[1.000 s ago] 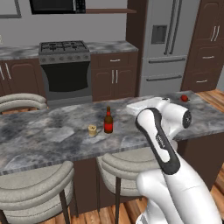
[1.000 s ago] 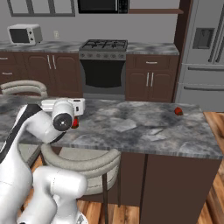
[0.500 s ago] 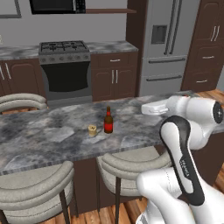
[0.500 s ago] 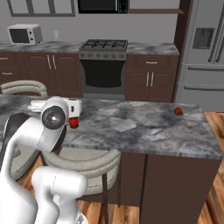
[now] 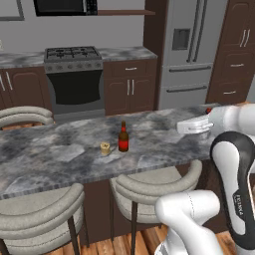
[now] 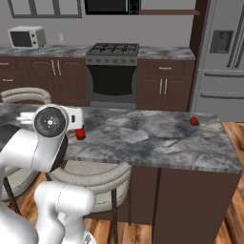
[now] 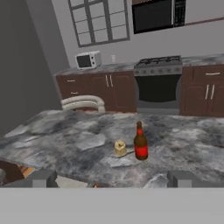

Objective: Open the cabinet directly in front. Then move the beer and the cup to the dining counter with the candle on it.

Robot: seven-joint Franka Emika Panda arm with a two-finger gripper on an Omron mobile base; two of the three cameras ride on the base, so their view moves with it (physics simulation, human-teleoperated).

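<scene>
The gripper (image 7: pixel 112 178), jaws wide apart and empty, has swung further right since the earlier frame, away from the bottle. The brown glass beer (image 5: pixel 123 138) stands upright on the grey marbled dining counter (image 5: pixel 60 154), just right of the squat pale candle (image 5: pixel 105 148).

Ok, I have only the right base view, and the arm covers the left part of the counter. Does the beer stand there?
Observer: Yes. The beer stands upright on the counter.
Operator: And where is the candle?
Observer: The candle sits close beside the beer, on its left in the left base view.
Operator: Do the fingers hold something?
Observer: No. In the hand view the fingers stand wide apart with nothing between them, and the beer lies ahead of them.
</scene>
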